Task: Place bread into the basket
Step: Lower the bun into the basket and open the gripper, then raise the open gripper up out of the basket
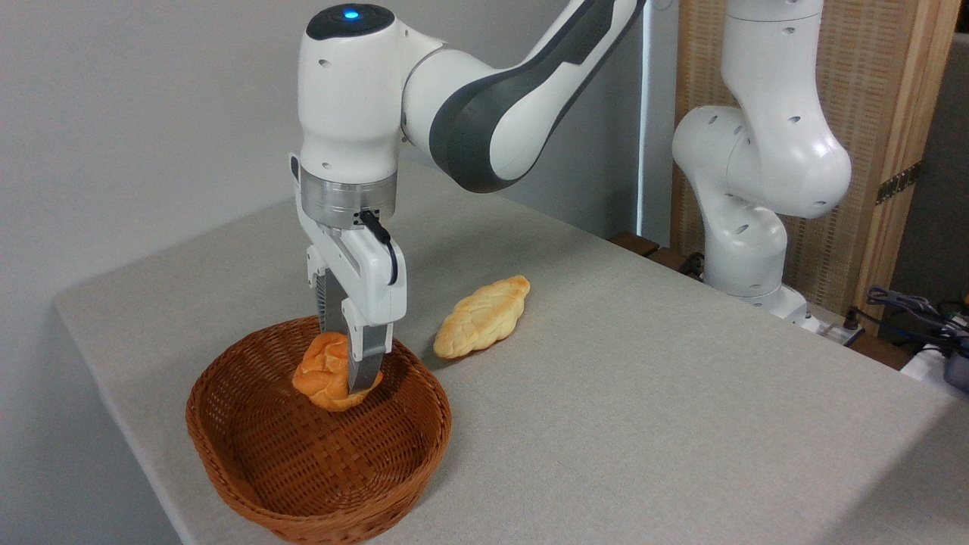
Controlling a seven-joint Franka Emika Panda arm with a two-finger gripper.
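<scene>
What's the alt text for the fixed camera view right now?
A white robot arm's gripper releases a small orange knotted bun inside the rim of an oval wicker basket near the front left corner of a grey table. A longer, paler loaf lies on the table just right of the basket.

One bun (327, 372), one pale loaf (482, 316), one basket (250, 469), two arms (484, 113); cables at right edge uncountable.

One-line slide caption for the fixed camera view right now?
Gripper releases the orange bun in the wicker basket; a paler loaf lies on the table.
</scene>
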